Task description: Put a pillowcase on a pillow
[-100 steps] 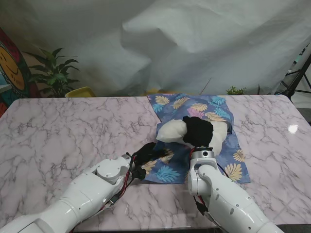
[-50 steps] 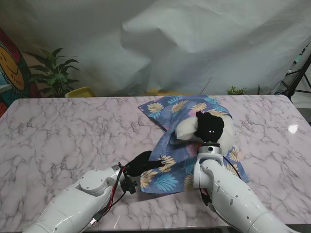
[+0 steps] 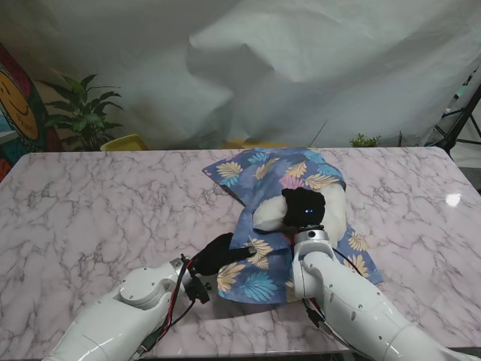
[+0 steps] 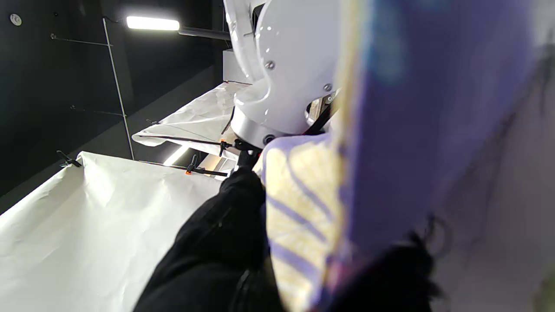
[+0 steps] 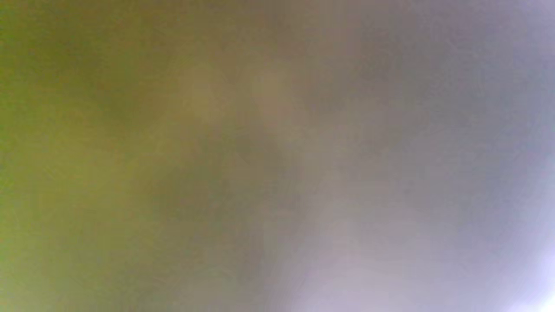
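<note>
The blue pillowcase with a leaf print lies bunched in the middle of the table. Its left side is lifted and draped against the white pillow. My right hand, in a black glove, sits on top of the pillow and grips it; pillow shows on both sides of it. My left hand is shut on the pillowcase's near left edge. The left wrist view shows black fingers pinching the printed cloth. The right wrist view is a blur of cloth.
The marble table stretches far to the left and right of the cloth. A white backdrop sheet hangs behind. A potted plant and a yellow object stand past the far left edge. My right forearm is close to the left hand.
The left hand has lifted the pillowcase's near left edge, and the cloth has risen over the pillow's left side. The far end slid left. The right hand shifted slightly with the pillow.
</note>
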Controlling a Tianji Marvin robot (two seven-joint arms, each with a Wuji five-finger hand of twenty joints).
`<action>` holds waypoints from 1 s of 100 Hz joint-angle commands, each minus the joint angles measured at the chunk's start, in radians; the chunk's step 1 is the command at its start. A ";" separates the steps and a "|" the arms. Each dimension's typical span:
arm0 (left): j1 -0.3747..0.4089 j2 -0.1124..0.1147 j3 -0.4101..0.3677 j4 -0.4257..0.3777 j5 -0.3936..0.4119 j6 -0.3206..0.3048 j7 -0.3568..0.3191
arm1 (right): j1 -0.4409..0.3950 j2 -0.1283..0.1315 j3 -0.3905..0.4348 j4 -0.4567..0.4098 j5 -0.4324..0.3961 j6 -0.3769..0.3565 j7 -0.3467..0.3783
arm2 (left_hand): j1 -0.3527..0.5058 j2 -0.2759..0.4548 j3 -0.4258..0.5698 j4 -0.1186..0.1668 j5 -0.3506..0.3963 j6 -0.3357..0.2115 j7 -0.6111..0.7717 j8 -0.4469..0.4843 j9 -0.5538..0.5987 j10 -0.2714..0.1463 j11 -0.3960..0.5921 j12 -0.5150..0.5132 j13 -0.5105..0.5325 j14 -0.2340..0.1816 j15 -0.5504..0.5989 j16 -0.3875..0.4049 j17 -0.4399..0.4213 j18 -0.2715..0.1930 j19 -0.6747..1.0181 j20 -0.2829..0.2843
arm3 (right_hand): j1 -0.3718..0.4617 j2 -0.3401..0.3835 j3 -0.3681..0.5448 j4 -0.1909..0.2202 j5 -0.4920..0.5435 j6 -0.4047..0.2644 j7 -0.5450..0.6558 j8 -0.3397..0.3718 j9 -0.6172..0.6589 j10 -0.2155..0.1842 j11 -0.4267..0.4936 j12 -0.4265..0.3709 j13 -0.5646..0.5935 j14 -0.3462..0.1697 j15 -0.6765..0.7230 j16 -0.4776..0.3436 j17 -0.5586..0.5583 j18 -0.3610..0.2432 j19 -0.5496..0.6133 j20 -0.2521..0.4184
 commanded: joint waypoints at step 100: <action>-0.037 0.000 0.021 0.056 0.027 0.051 -0.065 | -0.477 0.137 0.427 -0.681 -0.213 -0.182 0.527 | 0.060 0.013 0.025 -0.011 0.055 -0.089 0.096 0.034 0.034 0.038 0.048 0.011 0.042 -0.002 0.059 0.012 0.058 -0.152 0.181 0.027 | -0.770 0.603 -0.490 0.167 -0.686 0.400 -1.049 0.131 -1.016 0.256 -0.503 -0.259 -1.011 0.290 -0.573 -0.424 -1.035 0.421 -0.608 -0.295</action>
